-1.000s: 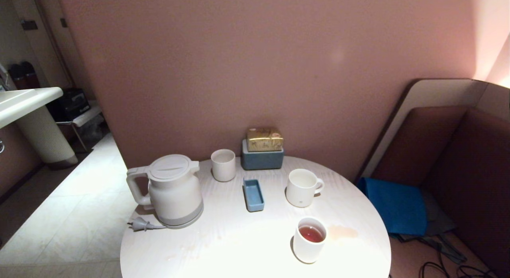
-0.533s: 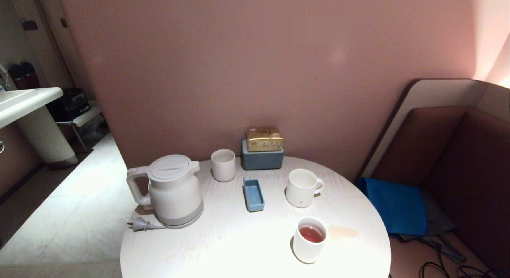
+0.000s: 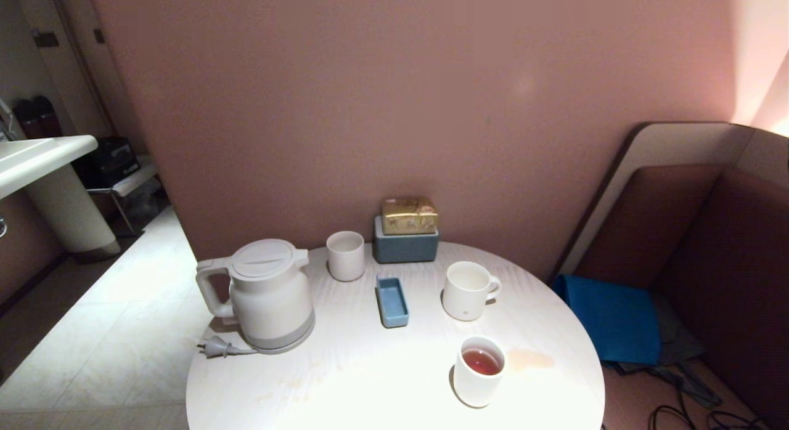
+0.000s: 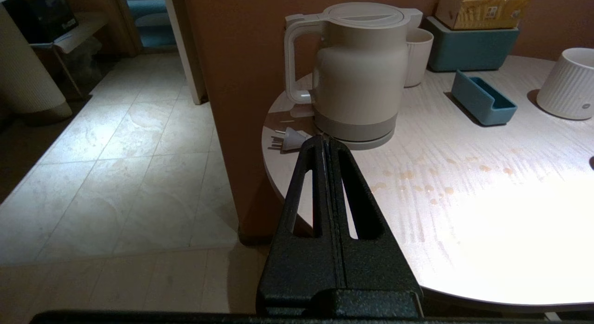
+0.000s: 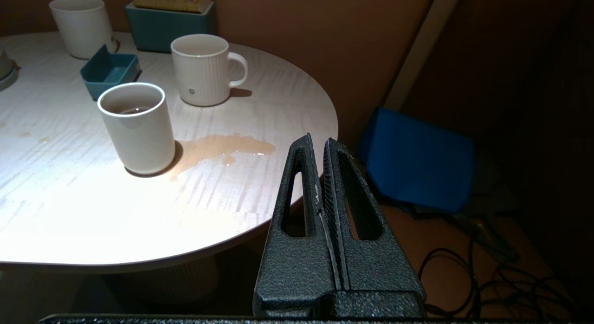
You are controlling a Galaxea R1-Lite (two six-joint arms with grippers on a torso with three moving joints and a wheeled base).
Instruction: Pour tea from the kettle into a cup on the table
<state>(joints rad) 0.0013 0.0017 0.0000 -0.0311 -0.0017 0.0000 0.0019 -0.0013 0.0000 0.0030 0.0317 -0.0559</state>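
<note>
The cream-white kettle (image 3: 268, 294) (image 4: 359, 68) stands upright at the left of the round white table (image 3: 370, 381), lid on and handle facing left. The ribbed cup (image 3: 466, 290) (image 5: 202, 68) with a loop handle sits right of centre; I see no liquid in it. Reddish tea (image 3: 481, 361) fills a slimmer smooth white cup (image 3: 478, 371) (image 5: 137, 129) near the front. My left gripper (image 4: 327, 137) is shut and empty, short of the table's left edge before the kettle. My right gripper (image 5: 318, 139) is shut and empty, off the table's right edge. Neither arm shows in the head view.
A ribbed tumbler (image 3: 345, 255), a small blue tray (image 3: 392, 300) and a blue box (image 3: 405, 246) topped by a gold packet (image 3: 408, 215) stand at the back. The kettle's plug (image 3: 216, 347) lies at the left rim. A tea puddle (image 5: 222, 147) spreads beside the smooth cup. A bench with blue cloth (image 3: 610, 319) is at the right.
</note>
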